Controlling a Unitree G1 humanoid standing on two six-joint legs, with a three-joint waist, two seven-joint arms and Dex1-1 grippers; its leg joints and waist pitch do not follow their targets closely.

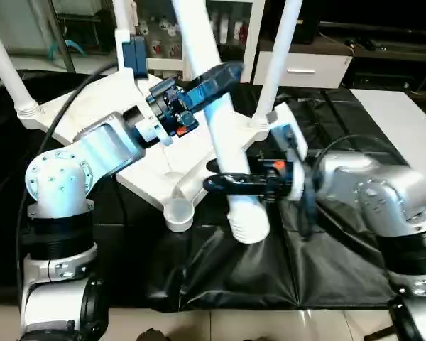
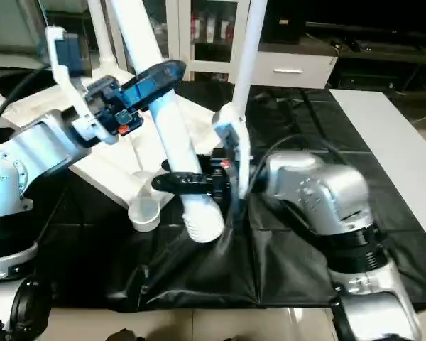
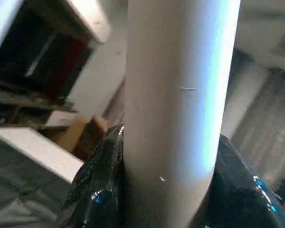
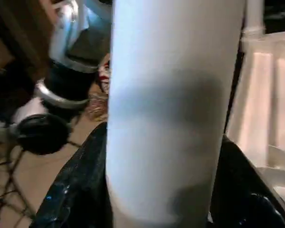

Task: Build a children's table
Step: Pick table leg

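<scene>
The white tabletop (image 1: 145,156) lies upside down on the black-covered surface. Three white legs stand upright in its corner sockets, at the left (image 1: 3,67), the back (image 1: 121,14) and the right (image 1: 277,60). The near corner socket (image 1: 177,213) holds nothing. A fourth leg (image 1: 224,131) hangs tilted just right of that socket, with its thick ribbed end (image 1: 247,224) lowest. My left gripper (image 1: 211,84) is shut on this leg high up. My right gripper (image 1: 231,181) is shut on it lower down, fingers (image 4: 80,190) pressed to both sides.
The black cover (image 1: 220,277) ends at the near edge with tiled floor below. A white glass-door cabinet (image 1: 224,28) and a white drawer unit (image 1: 309,71) stand behind. A white surface (image 1: 405,121) lies at the right. A black cable (image 1: 64,121) runs over my left arm.
</scene>
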